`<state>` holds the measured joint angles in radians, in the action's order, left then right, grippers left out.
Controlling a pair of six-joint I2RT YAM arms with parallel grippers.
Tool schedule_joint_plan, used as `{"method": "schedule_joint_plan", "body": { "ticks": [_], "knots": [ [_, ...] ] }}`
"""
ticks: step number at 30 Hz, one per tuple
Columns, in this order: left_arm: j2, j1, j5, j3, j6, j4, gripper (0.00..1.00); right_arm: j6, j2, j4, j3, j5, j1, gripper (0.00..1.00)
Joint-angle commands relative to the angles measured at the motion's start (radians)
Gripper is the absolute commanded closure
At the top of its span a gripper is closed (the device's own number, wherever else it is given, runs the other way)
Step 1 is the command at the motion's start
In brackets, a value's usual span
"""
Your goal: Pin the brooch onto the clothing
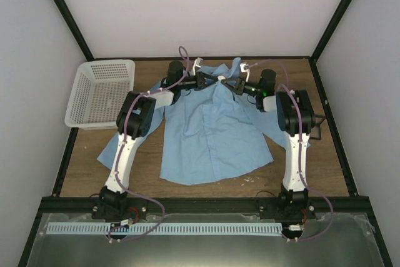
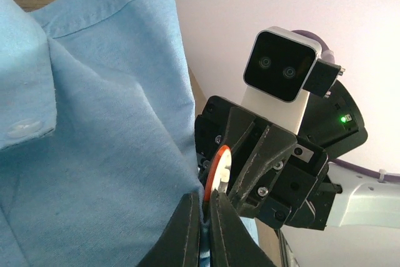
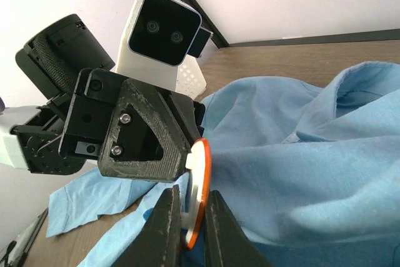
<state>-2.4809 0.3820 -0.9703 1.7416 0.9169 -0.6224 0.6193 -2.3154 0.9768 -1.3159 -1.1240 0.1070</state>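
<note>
right jaws clamp brooch [image 3: 200, 186] edge-on — left wrist shows shirt [image 2: 94, 154] pinched

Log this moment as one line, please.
step: pinning | right pincer: shut on brooch | left pincer: shut on shirt | site: near collar

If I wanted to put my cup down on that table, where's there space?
Bare wood: the front strip between the shirt hem and the arm bases; the near right corner outside the right arm; the left edge between the basket and the sleeve. Crowded at the collar, where the left gripper and right gripper meet at the brooch.
</note>
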Motion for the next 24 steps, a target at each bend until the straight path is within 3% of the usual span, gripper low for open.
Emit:
{"method": "schedule_joint_plan", "body": {
  "ticks": [1,6,12,15,18,24],
  "knots": [
    [-0.008,0.005,-0.03,-0.012,0.048,-0.074,1.0,-0.107,0.03,-0.076,-0.033,0.018,-0.003,0.95],
    [-0.004,0.005,-0.036,-0.02,0.078,-0.114,0.96,-0.1,0.022,-0.067,-0.033,0.011,-0.004,0.95],
    [0.01,-0.001,-0.034,-0.041,0.115,-0.144,0.71,-0.103,0.016,-0.058,-0.033,0.004,-0.003,0.97],
    [0.026,-0.007,-0.032,-0.051,0.117,-0.156,0.64,-0.105,0.014,-0.057,-0.033,0.0,-0.003,0.98],
    [0.031,-0.012,-0.026,-0.057,0.094,-0.135,0.65,-0.097,0.014,-0.04,-0.027,0.001,-0.003,0.98],
    [0.019,-0.018,-0.018,-0.077,0.126,-0.181,0.82,-0.09,0.012,-0.03,-0.031,-0.004,-0.003,0.99]
  ]
}}
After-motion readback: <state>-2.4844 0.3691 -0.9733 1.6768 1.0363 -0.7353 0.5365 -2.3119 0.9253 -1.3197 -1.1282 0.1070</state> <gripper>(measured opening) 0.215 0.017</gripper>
